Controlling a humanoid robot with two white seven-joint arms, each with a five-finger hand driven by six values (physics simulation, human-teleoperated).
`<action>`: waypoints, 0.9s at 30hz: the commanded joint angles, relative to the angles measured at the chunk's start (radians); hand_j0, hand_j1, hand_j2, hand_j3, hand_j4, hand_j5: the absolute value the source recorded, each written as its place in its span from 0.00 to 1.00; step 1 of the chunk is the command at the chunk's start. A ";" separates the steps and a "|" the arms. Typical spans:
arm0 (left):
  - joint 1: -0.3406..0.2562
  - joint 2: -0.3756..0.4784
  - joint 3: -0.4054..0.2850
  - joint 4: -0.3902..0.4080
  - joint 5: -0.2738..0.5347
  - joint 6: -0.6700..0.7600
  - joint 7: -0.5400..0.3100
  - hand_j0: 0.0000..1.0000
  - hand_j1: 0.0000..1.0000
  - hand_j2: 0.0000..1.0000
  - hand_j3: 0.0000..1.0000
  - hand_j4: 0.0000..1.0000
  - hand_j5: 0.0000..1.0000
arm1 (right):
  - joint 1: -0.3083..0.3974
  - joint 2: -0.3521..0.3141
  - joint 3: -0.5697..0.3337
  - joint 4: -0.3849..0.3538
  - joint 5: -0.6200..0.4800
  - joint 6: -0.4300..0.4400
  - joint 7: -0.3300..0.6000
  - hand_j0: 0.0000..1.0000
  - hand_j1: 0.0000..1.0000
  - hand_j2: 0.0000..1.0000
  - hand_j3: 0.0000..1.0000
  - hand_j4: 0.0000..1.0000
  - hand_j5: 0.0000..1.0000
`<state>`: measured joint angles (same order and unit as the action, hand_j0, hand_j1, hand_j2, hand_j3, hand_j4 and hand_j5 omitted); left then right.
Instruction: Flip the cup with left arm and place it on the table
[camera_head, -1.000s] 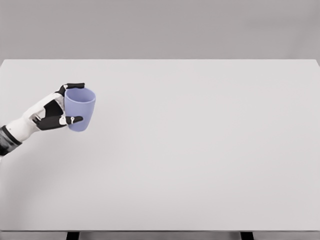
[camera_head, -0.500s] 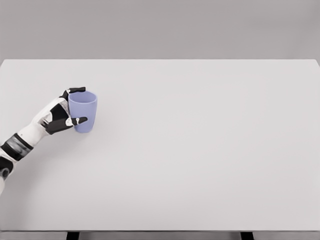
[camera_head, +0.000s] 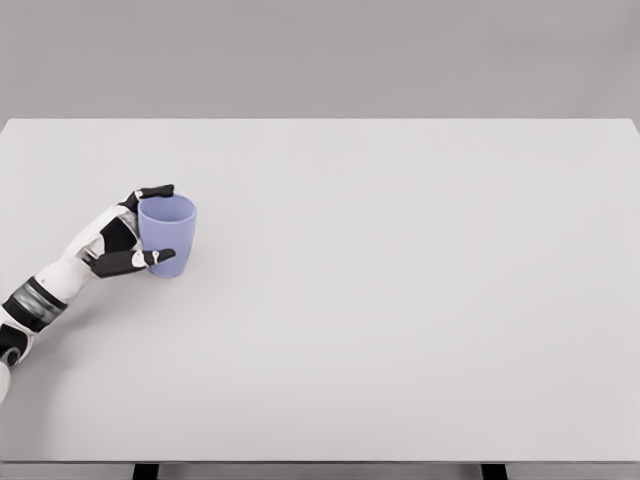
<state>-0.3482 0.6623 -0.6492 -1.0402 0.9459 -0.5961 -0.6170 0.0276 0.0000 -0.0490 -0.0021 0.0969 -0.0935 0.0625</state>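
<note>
Cup upright in the left hand, down at the table's left side.

The left hand (camera_head: 118, 243) wraps the blue cup (camera_head: 167, 236) from its left, fingers (camera_head: 155, 191) hooked over the far rim and thumb across the near wall, so it is clamped on the cup. The cup stands mouth up and looks level; its base seems to meet the table (camera_head: 400, 300), though I cannot be sure it bears weight. That side grip suits setting it down straight. Judging by this, the flip is done and only letting go remains. Nothing else stands near the cup, so the hand has room to draw back toward the left edge. The right arm is not to be seen.
</note>
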 joint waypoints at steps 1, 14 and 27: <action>0.000 0.000 0.006 0.002 -0.027 -0.015 0.006 0.96 0.96 0.96 0.96 0.96 0.96 | -0.002 0.000 0.000 -0.001 0.000 0.000 -0.001 1.00 1.00 1.00 1.00 1.00 1.00; 0.002 0.002 0.010 0.002 -0.026 -0.015 0.006 1.00 1.00 1.00 1.00 1.00 1.00 | -0.002 0.000 0.000 0.001 0.000 0.000 0.000 1.00 1.00 1.00 1.00 1.00 1.00; 0.006 0.036 0.048 -0.026 -0.026 -0.015 0.006 1.00 1.00 1.00 1.00 1.00 1.00 | -0.002 0.000 0.000 0.001 0.000 0.000 0.000 1.00 1.00 1.00 1.00 1.00 1.00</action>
<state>-0.3421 0.6835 -0.6116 -1.0566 0.9146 -0.6112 -0.6107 0.0261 0.0000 -0.0490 -0.0018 0.0968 -0.0935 0.0626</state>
